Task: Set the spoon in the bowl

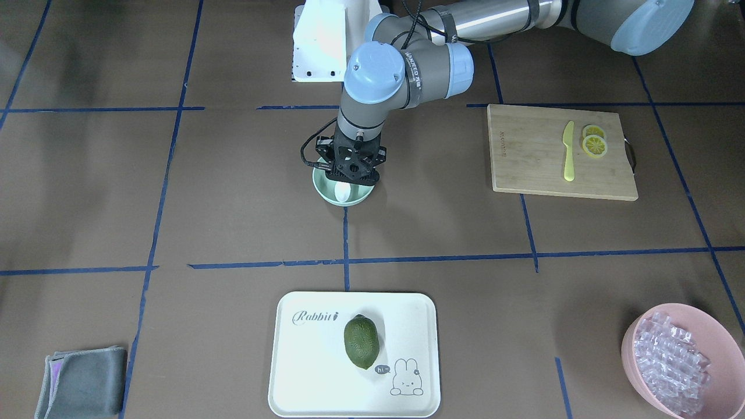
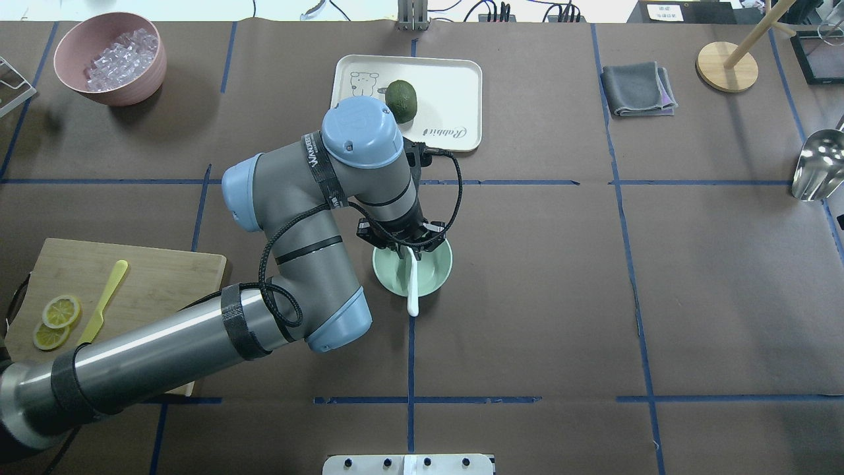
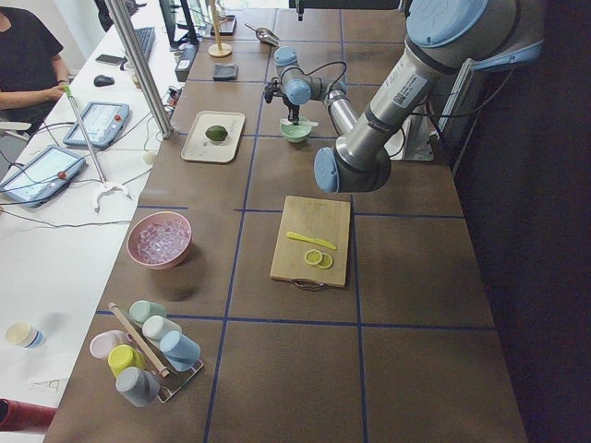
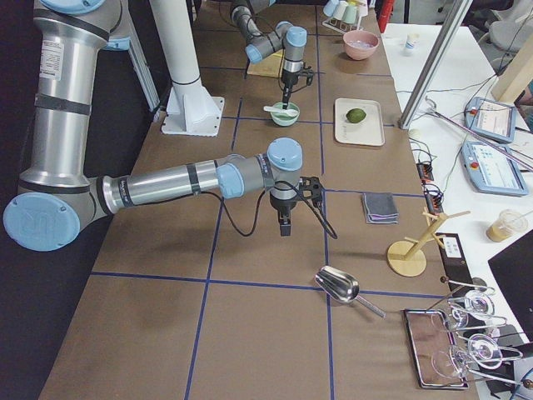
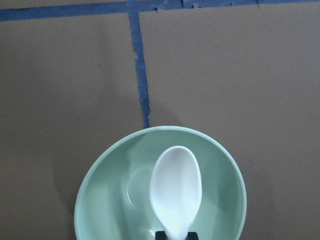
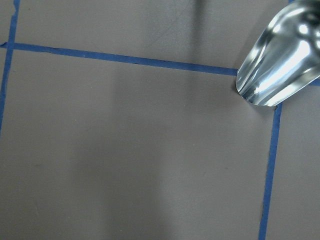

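The pale mint-green bowl (image 2: 436, 274) stands at the table's middle; it also shows in the front view (image 1: 325, 190) and fills the bottom of the left wrist view (image 5: 115, 200). My left gripper (image 2: 409, 249) hangs straight over it, opening to let go of the white spoon (image 2: 413, 289). The spoon's scoop (image 5: 176, 192) lies inside the bowl, and its handle sticks out over the near rim toward the robot. The black fingertips (image 5: 161, 235) flank the spoon's neck. My right gripper (image 4: 285, 227) hangs above bare table near a metal scoop (image 6: 280, 65); I cannot tell whether it is open or shut.
A white tray (image 2: 455, 79) with an avocado (image 2: 401, 100) lies beyond the bowl. A cutting board (image 2: 165, 277) with a yellow knife (image 2: 104, 302) and lemon slices is at the left. A pink bowl of clear cubes (image 2: 109, 59), a grey cloth (image 2: 638, 89) and a wooden stand (image 2: 725, 66) line the far edge.
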### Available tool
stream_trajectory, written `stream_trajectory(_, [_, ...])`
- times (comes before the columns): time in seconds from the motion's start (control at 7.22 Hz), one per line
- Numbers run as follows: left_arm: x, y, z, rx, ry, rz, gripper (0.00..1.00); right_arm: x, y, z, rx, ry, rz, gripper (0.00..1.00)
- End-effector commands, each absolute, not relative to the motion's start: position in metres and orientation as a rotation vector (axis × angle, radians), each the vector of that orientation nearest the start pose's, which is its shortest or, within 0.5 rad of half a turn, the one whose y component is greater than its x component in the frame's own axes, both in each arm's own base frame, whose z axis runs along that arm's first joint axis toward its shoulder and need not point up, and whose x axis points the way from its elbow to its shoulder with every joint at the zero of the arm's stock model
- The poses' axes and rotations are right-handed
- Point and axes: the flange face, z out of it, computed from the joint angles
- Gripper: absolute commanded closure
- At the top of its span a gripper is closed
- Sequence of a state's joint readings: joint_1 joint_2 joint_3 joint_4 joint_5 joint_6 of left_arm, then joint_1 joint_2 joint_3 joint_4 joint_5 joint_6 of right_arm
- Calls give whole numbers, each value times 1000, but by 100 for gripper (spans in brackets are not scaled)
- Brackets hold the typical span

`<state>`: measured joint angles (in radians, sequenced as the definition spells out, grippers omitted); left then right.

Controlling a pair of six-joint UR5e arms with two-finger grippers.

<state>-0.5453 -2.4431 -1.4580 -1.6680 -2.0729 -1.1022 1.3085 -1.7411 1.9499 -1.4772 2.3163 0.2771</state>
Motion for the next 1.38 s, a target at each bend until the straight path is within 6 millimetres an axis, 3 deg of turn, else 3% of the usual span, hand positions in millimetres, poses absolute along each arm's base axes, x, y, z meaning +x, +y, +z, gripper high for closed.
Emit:
stream_trajectory(0.0, [588,-457,145,-1,962,140,10,-48,-432,540,81,-790,-97,0])
stream_trajectory(0.14, [573,-456,138,17,977,138,10,-48,-431,540,81,-791,-97,0])
stream_trajectory(0.28, [539,-455,154,31,988,124,10,-48,-432,543,74,-791,-96,0])
stream_trajectory(0.55, [470,-444,217,71,952,158,10,-46,-432,551,62,-787,-89,0])
stream_trajectory(0.83, [380,-459,268,140,844,268,10,-24,-435,572,61,-790,-82,0])
stream_trajectory(0.97, [316,-477,306,128,808,317,10,-9,-435,586,57,-808,-78,0])
stream_trajectory(1.11, [246,-491,361,109,801,345,10,-6,-433,593,35,-818,-81,0])
stream_trajectory(1.25, [165,-490,430,97,773,343,4,3,-431,596,39,-814,-94,0])
